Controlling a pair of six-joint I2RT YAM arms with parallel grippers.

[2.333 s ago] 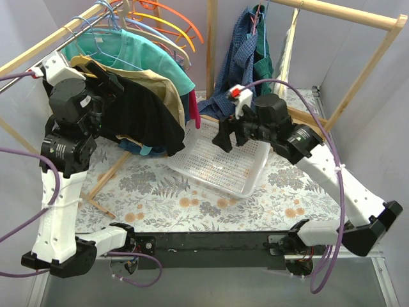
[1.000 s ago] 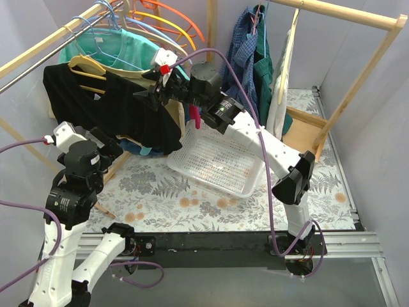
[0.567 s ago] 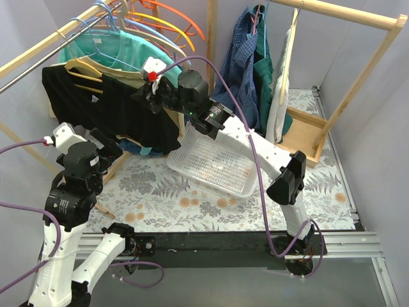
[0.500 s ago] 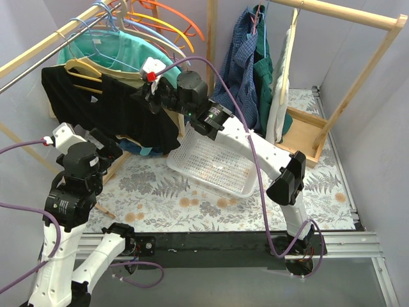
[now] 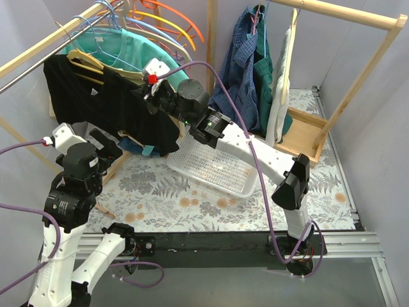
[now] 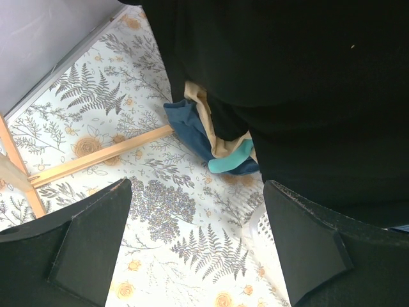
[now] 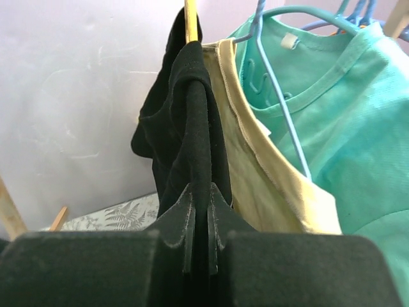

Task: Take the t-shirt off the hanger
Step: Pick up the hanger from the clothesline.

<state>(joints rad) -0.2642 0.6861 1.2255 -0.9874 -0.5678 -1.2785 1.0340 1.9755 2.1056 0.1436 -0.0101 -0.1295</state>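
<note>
Pinching black t-shirt [image 7: 192, 121], right hand [image 7: 197, 199] in wrist view, left hand [image 6: 197, 192] spread wide

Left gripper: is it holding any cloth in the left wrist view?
No, the left gripper is open, only the table shows between its fingers, and the black t-shirt hangs beyond them.
</note>
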